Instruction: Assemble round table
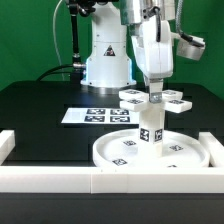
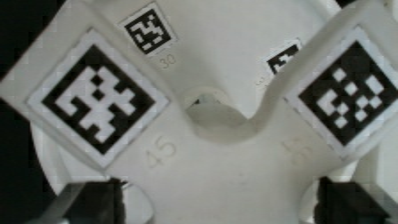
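Note:
The wide round disc (image 1: pixel 185 153) lies on the black table near the front rail. The short post (image 1: pixel 150 130) stands upright on it, at about the centre. The cross-shaped piece (image 1: pixel 135 98) sits on top of the post, with tags on its arms. My gripper (image 1: pixel 153 92) comes straight down onto the cross's middle. In the wrist view the cross-shaped piece (image 2: pixel 214 120) fills the picture. My gripper (image 2: pixel 222 205) has its two dark fingers (image 2: pixel 86 200) against either side of the white plastic, opening.
The marker board (image 1: pixel 95 115) lies flat behind the disc toward the exterior view's left. The white border rail (image 1: pixel 100 182) runs along the front and up both sides. The robot's white base (image 1: pixel 105 60) stands at the back.

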You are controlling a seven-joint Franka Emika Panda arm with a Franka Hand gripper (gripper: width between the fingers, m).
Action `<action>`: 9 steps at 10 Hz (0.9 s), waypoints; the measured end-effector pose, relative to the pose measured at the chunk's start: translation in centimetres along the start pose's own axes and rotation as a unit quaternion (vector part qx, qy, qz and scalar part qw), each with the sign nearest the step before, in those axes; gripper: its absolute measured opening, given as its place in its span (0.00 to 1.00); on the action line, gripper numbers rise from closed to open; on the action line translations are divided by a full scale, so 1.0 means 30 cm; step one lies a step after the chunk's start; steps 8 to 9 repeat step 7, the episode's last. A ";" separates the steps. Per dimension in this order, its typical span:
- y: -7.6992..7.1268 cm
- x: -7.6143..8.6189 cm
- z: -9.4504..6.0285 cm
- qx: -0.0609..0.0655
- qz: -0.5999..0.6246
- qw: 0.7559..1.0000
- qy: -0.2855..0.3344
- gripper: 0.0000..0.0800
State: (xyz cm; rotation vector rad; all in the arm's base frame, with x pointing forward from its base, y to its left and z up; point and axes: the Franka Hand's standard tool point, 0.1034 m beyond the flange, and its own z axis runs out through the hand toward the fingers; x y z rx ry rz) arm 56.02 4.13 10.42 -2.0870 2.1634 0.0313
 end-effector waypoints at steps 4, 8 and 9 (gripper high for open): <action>-0.018 -0.013 -0.163 -0.006 -0.024 0.999 -0.026 0.81; -0.013 -0.008 -0.134 -0.007 -0.026 0.999 -0.022 0.81; -0.013 -0.008 -0.134 -0.007 -0.026 0.999 -0.022 0.81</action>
